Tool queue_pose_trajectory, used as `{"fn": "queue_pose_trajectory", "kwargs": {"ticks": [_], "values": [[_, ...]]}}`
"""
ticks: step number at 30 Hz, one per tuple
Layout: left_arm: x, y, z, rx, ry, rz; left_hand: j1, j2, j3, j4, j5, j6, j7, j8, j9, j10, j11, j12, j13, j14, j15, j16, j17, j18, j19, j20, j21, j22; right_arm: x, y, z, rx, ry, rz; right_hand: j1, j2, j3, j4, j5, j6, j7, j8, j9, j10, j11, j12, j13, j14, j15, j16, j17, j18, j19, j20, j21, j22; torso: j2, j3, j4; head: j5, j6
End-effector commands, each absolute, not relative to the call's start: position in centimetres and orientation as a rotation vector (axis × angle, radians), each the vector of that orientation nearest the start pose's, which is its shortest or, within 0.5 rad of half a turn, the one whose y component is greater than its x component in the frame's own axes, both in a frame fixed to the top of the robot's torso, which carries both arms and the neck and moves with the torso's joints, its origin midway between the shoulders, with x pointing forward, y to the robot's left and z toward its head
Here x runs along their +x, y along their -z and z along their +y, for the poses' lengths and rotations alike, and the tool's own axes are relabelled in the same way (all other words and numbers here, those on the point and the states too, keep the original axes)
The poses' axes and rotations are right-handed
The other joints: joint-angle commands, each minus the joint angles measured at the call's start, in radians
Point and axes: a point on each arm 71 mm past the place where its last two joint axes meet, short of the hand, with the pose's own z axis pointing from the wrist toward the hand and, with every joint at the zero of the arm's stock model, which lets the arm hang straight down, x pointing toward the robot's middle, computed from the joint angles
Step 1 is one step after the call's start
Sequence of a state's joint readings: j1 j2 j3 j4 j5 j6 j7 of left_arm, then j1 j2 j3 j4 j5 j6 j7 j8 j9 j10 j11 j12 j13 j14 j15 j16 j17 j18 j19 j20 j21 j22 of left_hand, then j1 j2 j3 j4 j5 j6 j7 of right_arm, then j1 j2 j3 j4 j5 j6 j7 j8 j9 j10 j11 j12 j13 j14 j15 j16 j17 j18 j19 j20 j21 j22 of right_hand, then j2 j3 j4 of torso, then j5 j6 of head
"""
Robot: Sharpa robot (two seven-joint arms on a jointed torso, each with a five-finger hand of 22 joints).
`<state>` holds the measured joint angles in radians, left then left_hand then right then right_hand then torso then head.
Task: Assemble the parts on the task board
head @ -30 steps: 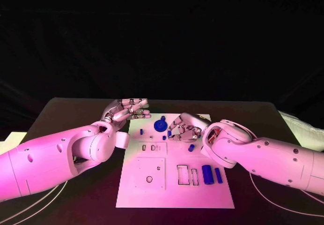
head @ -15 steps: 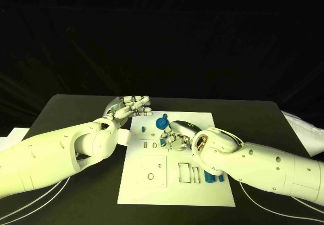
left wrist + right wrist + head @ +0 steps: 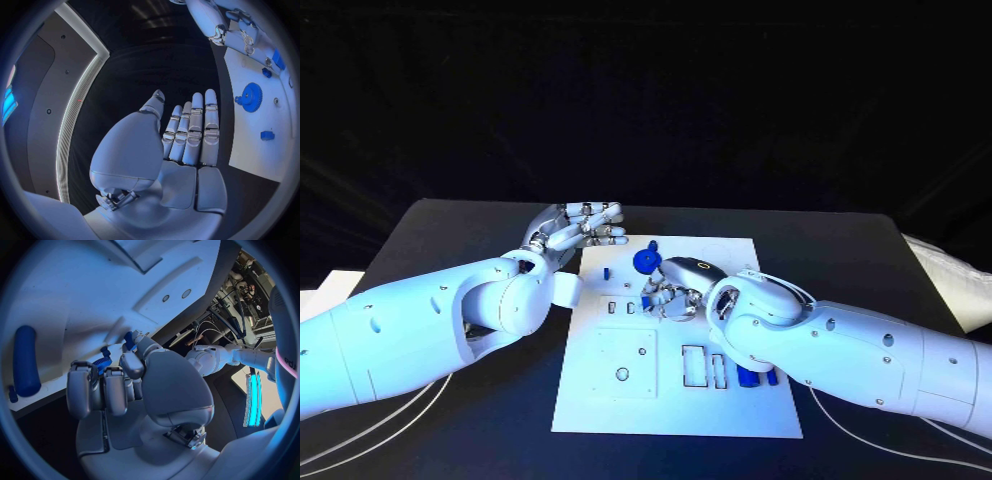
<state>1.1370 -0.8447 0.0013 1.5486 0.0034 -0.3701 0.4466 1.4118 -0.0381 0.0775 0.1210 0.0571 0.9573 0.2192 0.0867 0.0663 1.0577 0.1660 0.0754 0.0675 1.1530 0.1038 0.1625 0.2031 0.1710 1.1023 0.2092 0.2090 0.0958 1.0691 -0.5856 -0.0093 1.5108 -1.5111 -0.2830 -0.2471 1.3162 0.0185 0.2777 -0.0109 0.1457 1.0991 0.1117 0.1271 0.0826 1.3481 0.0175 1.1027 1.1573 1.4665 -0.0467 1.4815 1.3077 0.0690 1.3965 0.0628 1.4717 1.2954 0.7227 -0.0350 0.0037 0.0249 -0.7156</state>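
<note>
Now: we work our right hand curled over mid task board (grasp unclear) | left hand flat, empty beside it | blue gear just beyond | next: seat a part precisely.

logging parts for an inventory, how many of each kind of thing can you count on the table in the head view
silver many-fingered hands: 2, left hand and right hand
white flat task board: 1
blue round gear wheel: 1
blue cylinders, partly behind the right arm: 2
small blue peg: 1
total: 7, not counting any small blue parts hidden under the right hand
</note>
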Motion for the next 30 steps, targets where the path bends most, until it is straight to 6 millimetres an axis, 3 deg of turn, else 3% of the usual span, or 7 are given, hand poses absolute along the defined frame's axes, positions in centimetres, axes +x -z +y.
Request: {"fn": "queue_pose_trajectory", "kwargs": {"ticks": [1, 22, 30], "values": [[48.02, 18.75, 20.45, -1.145, 1.573, 1.349, -0.001, 0.011, -0.002, -0.006, -0.002, -0.003, 0.004, -0.003, -0.001, -0.003, 0.000, -0.006, -0.001, 0.005, 0.004, -0.003, 0.001, 0.009, 0.007, 0.000, -0.004, -0.001, 45.12, 23.62, -7.68, -0.218, -0.743, 1.806, -0.005, 0.002, 0.006, 0.002, 0.003, 0.023, -0.013, 0.005, 0.021, -0.007, -0.001, -0.003, -0.001, 0.066, -0.004, -0.004, 0.069, -0.008, -0.008, -0.001, -0.006, -0.001, 0.000, 0.0004, 0.0004, 0.000, 0.000], [48.00, 18.75, 20.39, -1.145, 1.576, 1.352, -0.001, 0.011, -0.002, -0.006, -0.002, -0.003, 0.004, -0.003, -0.001, -0.003, 0.000, -0.006, -0.001, 0.005, 0.004, -0.003, 0.001, 0.009, 0.007, 0.000, -0.004, -0.001, 44.96, 23.88, -6.97, -0.245, -0.746, 1.827, -0.011, -0.004, 0.005, 0.002, 0.004, 0.023, -0.013, 0.004, 0.022, -0.007, -0.001, -0.006, -0.003, 0.066, -0.004, -0.006, 0.067, -0.007, -0.010, 0.000, -0.008, -0.004, 0.001, 0.0011, 0.0010, -0.003, -0.005], [48.01, 18.76, 20.41, -1.146, 1.575, 1.353, -0.001, 0.011, -0.002, -0.006, -0.002, -0.003, 0.004, -0.003, -0.001, -0.003, 0.000, -0.006, -0.001, 0.005, 0.004, -0.003, 0.001, 0.009, 0.007, 0.000, -0.004, -0.001, 44.84, 24.10, -6.87, -0.268, -0.732, 1.836, -0.028, -0.029, -0.003, 0.003, 0.004, 0.010, -0.007, -0.006, 0.020, -0.029, 0.003, -0.053, -0.039, 0.063, -0.001, -0.013, 0.056, -0.004, -0.018, 0.001, -0.014, -0.017, 0.000, 0.0002, 0.0013, -0.001, -0.007]]}}
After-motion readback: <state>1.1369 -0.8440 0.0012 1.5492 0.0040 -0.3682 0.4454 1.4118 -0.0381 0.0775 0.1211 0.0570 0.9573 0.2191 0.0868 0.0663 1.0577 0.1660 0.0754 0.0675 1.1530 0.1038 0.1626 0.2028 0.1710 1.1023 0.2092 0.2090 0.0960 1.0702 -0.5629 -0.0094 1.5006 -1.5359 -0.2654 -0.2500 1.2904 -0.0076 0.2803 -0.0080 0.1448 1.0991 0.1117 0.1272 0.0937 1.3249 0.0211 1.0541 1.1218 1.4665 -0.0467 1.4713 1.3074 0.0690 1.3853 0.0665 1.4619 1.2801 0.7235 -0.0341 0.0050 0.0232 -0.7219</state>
